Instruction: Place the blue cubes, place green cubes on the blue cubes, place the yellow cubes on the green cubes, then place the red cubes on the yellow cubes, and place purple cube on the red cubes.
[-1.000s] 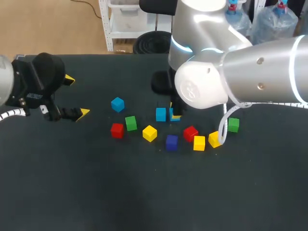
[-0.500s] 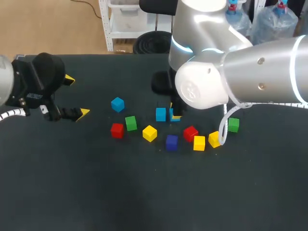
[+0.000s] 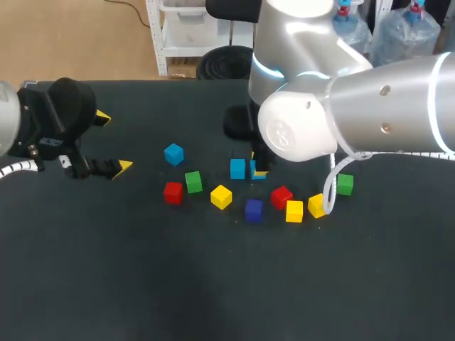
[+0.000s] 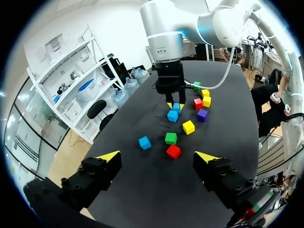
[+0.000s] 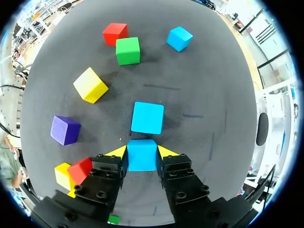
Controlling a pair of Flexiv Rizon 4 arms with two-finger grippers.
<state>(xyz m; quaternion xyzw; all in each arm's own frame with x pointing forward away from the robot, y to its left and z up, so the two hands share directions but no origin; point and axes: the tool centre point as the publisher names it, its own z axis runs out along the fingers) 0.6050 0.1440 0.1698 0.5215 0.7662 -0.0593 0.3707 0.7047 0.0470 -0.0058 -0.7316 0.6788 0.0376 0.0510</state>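
Observation:
My right gripper [image 5: 142, 153] is shut on a blue cube [image 5: 142, 155], both yellow tips pressing its sides. A second blue cube [image 5: 147, 118] lies on the table just ahead of it, almost touching. In the head view this pair sits mid-table, the free one [image 3: 237, 168] left of the held one [image 3: 257, 170], which my right arm partly hides. A third blue cube [image 3: 173, 153] lies further left. My left gripper [image 3: 114, 142] hangs open and empty at the far left, well away from the cubes [image 4: 157, 156].
A red cube [image 3: 173, 192], green cube [image 3: 193, 182] and yellow cube [image 3: 221, 196] lie in front of the blue ones. To the right lie a purple cube [image 3: 254, 209], a red cube [image 3: 281, 197], two yellow cubes [image 3: 294, 211] and a green cube [image 3: 345, 184].

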